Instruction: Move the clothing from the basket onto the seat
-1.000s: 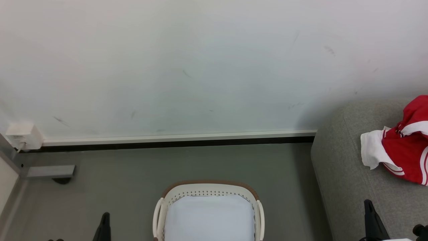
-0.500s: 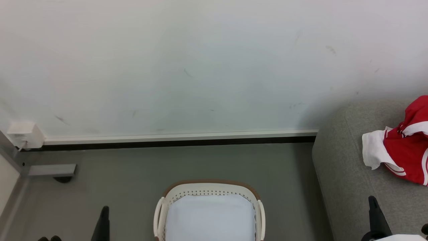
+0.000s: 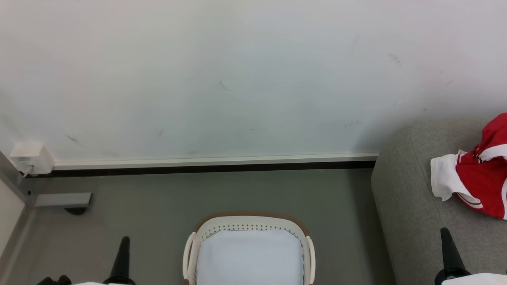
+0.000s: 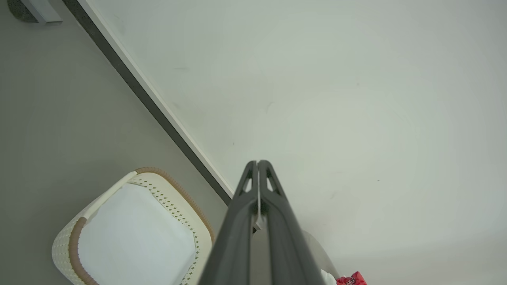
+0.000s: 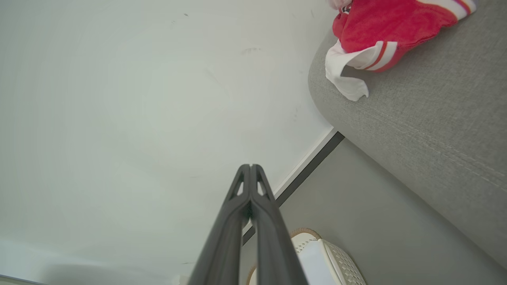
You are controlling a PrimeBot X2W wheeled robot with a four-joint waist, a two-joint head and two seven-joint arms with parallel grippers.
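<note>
The red and white clothing (image 3: pixel 481 180) lies in a heap on the grey seat (image 3: pixel 408 206) at the right, also as clothing (image 5: pixel 380 29) on the seat (image 5: pixel 427 118) in the right wrist view. The cream basket (image 3: pixel 248 223) stands on the floor at bottom centre, only its pale lining showing inside; the same basket (image 4: pixel 174 198) appears lower left in the left wrist view. My left gripper (image 3: pixel 124 241) points up left of the basket, shut and holding nothing (image 4: pixel 258 163). My right gripper (image 3: pixel 445 233) is over the seat's front part, shut and holding nothing (image 5: pixel 250 166).
A pale wall (image 3: pixel 237 79) with a white and black skirting (image 3: pixel 214 166) runs behind the basket. A white socket box (image 3: pixel 31 158) and a grey metal bracket (image 3: pixel 61 200) sit at the far left. Grey floor (image 3: pixel 158 206) surrounds the basket.
The whole picture has shifted slightly, so the camera has moved. Both grippers have edged a little up the picture. The clothing stays on the seat.
</note>
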